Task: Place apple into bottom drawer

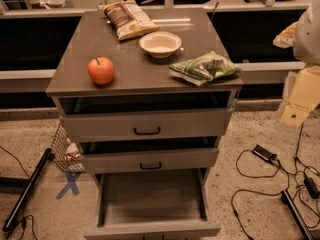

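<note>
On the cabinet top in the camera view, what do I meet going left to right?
Left to right: apple → white bowl → green bag. The chip bag at the back spans from apple to bowl, so I leave it unplaced. The end effector is in view at the right edge.

Speckled floor (250,134), warm dim light; black cables (239,184) strewn right, blue tape X (70,184) left; dark panels (35,39) behind.
</note>
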Tool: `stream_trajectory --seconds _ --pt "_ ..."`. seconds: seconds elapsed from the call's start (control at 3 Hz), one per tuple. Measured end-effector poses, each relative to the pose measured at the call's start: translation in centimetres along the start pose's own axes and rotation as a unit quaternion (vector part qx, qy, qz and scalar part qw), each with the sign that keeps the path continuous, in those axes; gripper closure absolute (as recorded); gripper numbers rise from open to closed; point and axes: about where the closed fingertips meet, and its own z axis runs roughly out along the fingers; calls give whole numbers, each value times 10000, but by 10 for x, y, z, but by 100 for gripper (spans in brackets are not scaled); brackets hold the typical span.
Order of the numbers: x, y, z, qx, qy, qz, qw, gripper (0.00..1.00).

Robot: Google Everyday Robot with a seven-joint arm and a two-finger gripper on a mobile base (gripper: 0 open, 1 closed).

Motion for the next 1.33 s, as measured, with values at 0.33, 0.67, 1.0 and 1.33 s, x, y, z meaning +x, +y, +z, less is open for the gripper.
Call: stream_trajectory --seconds 0.33,0.67,1.0,1.33 --pt "0 0 0 0 0 0 10000 0" --pt "-54 -1 21 -179 -383 -545 9976 0" --pt "-161 10 54 -253 -870 -1418 9857 0" --pt "-162 11 53 -248 -879 -1431 9855 0"
